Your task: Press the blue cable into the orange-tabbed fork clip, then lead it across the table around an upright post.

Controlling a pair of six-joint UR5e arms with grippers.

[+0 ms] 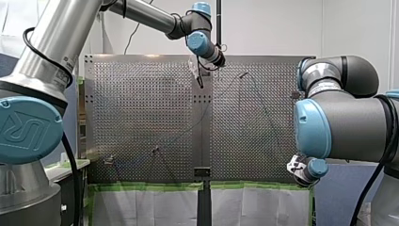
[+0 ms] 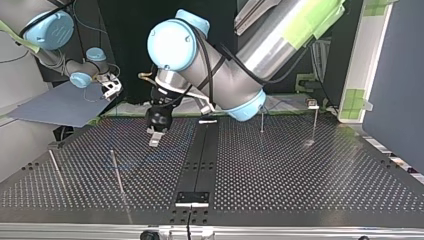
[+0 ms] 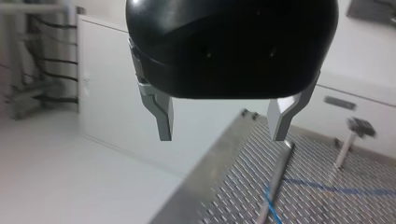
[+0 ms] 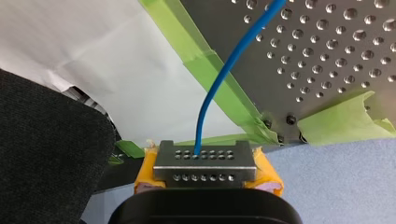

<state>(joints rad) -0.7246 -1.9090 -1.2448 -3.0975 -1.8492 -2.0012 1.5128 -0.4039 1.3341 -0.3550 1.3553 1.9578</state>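
In the right wrist view my right gripper (image 4: 204,163), with yellow pads, is shut on the blue cable (image 4: 224,74), which rises from it across the perforated table (image 4: 327,46). That gripper (image 1: 299,169) hangs just off the table's near right corner in the front view. My left gripper (image 3: 222,128) stands open with nothing between its metal fingers, above the table's far middle (image 1: 200,77). Just ahead of it an upright post (image 3: 278,177) has the blue cable (image 3: 327,188) bent around it. A small clip on a stand (image 3: 356,128) lies beyond; no orange tab shows.
Several thin posts stand on the table, two (image 2: 117,172) (image 2: 55,167) at the top view's left and two (image 2: 261,120) (image 2: 314,120) at its right. A black rail (image 2: 200,155) splits the table. Green tape (image 4: 336,121) lines the near edge.
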